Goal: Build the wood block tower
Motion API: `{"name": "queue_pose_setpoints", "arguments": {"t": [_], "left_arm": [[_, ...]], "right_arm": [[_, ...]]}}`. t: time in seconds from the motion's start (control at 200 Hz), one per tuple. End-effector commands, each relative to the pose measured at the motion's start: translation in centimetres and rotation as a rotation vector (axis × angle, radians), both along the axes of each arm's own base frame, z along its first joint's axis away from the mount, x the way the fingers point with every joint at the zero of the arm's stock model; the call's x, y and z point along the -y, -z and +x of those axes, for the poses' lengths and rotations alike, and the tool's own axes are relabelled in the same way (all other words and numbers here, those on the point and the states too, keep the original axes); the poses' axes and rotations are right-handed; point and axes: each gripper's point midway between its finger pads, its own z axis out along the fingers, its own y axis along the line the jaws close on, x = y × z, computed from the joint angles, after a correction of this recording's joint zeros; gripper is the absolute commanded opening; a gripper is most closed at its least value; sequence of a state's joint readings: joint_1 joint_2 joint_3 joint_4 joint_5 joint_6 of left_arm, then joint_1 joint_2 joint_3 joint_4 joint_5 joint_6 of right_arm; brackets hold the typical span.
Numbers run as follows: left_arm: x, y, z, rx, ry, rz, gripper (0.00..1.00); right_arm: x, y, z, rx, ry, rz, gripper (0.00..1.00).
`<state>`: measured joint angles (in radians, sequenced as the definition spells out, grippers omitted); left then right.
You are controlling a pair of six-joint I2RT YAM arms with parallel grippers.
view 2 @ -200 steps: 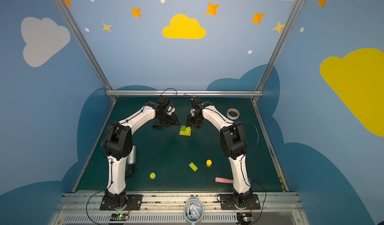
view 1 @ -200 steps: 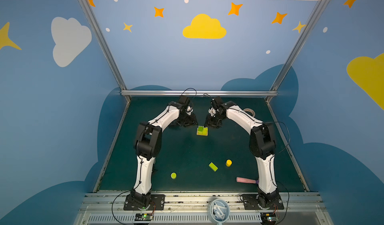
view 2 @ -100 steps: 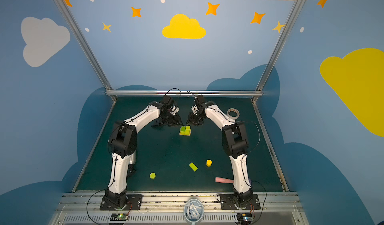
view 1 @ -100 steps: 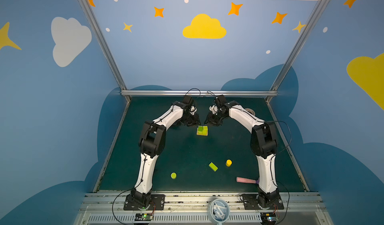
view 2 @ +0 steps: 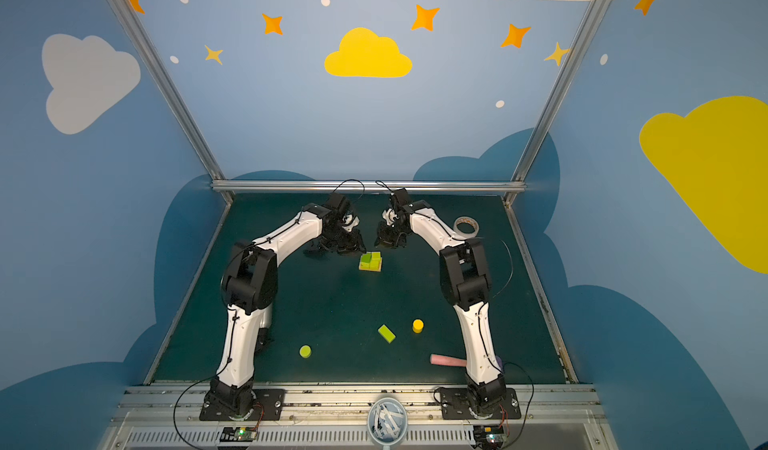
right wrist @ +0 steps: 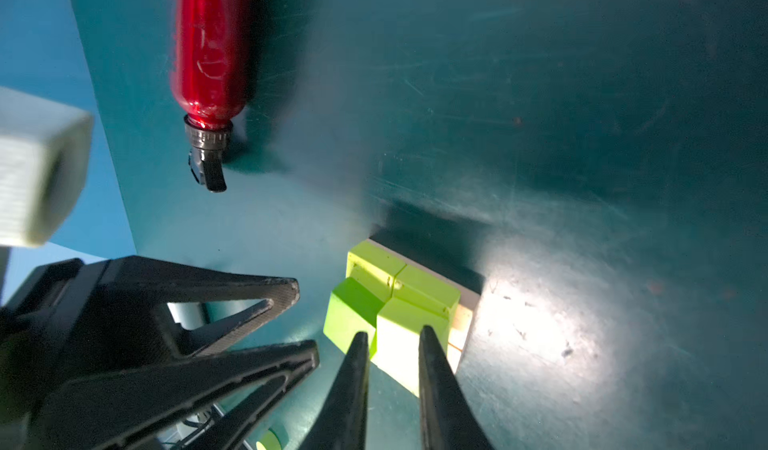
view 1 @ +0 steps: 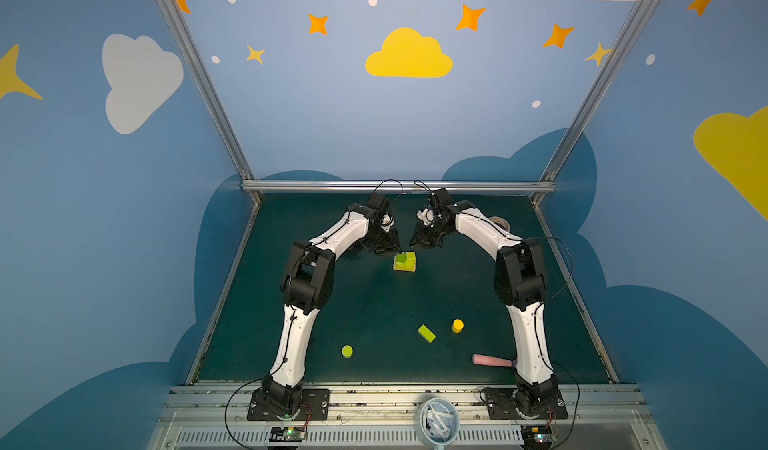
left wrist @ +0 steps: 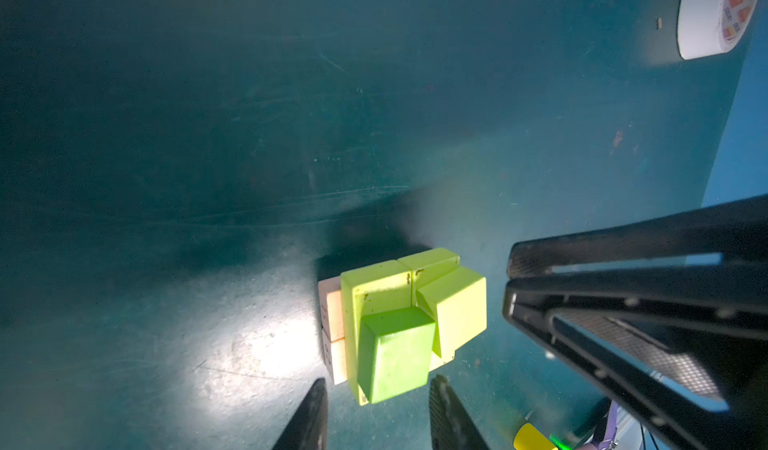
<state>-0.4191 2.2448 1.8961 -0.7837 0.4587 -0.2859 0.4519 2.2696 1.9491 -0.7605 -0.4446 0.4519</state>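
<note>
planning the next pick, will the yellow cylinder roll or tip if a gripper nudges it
The yellow cylinder stands on its flat end, so a nudge would probably slide it rather than roll it. It looks short and squat, so tipping seems unlikely. If knocked over, it would likely roll on the flat mat.

Probably a robot lab booth: cloud-painted walls (view 1: 316, 115), aluminium frame (view 1: 395, 186), bolted arms (view 1: 296, 335).

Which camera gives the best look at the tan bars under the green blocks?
The left wrist view: both tan bars show side by side, seam visible, beneath the green blocks. The right wrist view shows only a thin strip of them; both top views show just a tiny pale edge.
</note>
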Motion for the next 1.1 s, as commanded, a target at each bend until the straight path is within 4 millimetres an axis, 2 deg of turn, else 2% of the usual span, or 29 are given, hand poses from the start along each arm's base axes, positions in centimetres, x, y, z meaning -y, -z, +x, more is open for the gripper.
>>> {"name": "queue_pose_setpoints", "arguments": {"t": [0.0, 0.17, 0.32, 0.616, 1.096], "left_arm": [[0.1, -0.5, 0.1, 0.004, 0.001, 0.005, 0.41], [0.1, -0.5, 0.0, 0.003, 0.002, 0.008, 0.41], [0.0, -0.5, 0.0, 0.003, -0.002, 0.011, 0.41], [0.3, -0.5, -0.1, 0.005, 0.001, 0.01, 0.41], [0.2, -0.6, -0.4, 0.01, 0.004, 0.026, 0.41]], "right_arm": [[-0.2, 0.1, 0.6, -0.003, -0.013, 0.013, 0.17], [-0.3, 0.5, 1.2, -0.003, -0.02, 0.002, 0.08], [-0.5, 0.8, 1.2, -0.011, -0.028, 0.0, 0.05], [-0.2, 1.9, 0.5, -0.045, -0.034, -0.015, 0.02], [-0.5, 2.7, -0.1, -0.069, -0.04, -0.017, 0.02]]}}
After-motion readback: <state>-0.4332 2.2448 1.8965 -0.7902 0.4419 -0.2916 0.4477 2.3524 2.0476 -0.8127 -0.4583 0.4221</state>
